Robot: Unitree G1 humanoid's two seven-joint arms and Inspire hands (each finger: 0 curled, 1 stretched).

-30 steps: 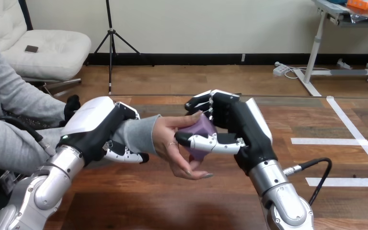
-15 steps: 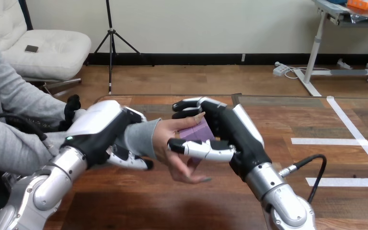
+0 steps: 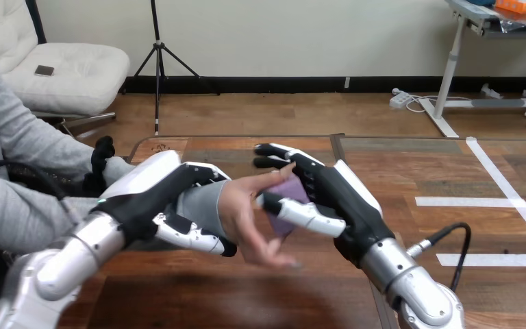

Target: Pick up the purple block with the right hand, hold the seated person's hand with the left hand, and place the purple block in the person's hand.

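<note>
A purple block (image 3: pixel 289 202) lies against the palm of the person's hand (image 3: pixel 246 216), which reaches in from the left above the wooden table (image 3: pixel 452 178). My right hand (image 3: pixel 329 199) has its thumb and fingers open around the block, thumb across the near side, fingers over the far side. My left hand (image 3: pixel 161 199) is curled round the person's wrist (image 3: pixel 198 202) in its grey sleeve, fingers over the top and thumb underneath. The person's fingers point down toward the table.
White tape lines (image 3: pixel 500 199) mark the table at the right. A black cable (image 3: pixel 445 236) loops beside my right forearm. The person's other arm (image 3: pixel 34 147) rests at the left edge.
My right hand has opened a lot around the block and barely shifted, fingers straighter. My left hand and the person's wrist have dropped slightly lower and toward me.
</note>
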